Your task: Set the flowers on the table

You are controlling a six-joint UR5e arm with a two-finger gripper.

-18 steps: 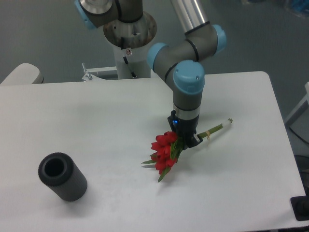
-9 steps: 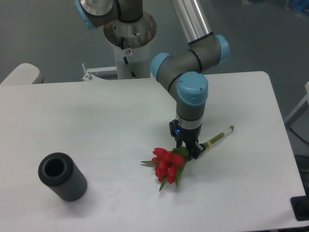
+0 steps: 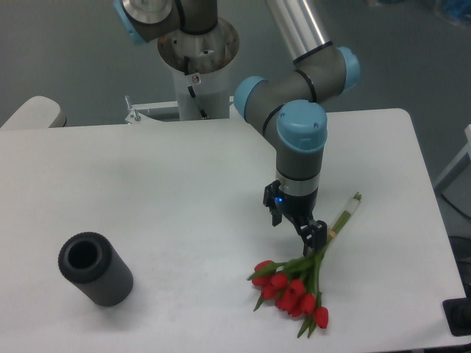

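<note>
Swinging round in the last second, the bunch of red tulips with green stems (image 3: 293, 290) now lies heads-forward on the white matte counter (image 3: 162, 191), black two-finger gripper (image 3: 315, 243) wide open, having released the stems.

The arm is reaching down from above, its hand (image 3: 313, 239) pointing at the tabletop (image 3: 169, 191) and open above the green stems of the flowers (image 3: 294, 290). The red blooms are lying just below and slightly left of the hand, fanning out on the white surface toward the near edge. The stem ends are sticking out up and to the right of the hand, resting on the tabletop. A blue light is glowing on the wrist just above the hand. Far to the hand's left, a dark cylinder (image 3: 96, 269) is standing upright, its open end facing up.
</note>
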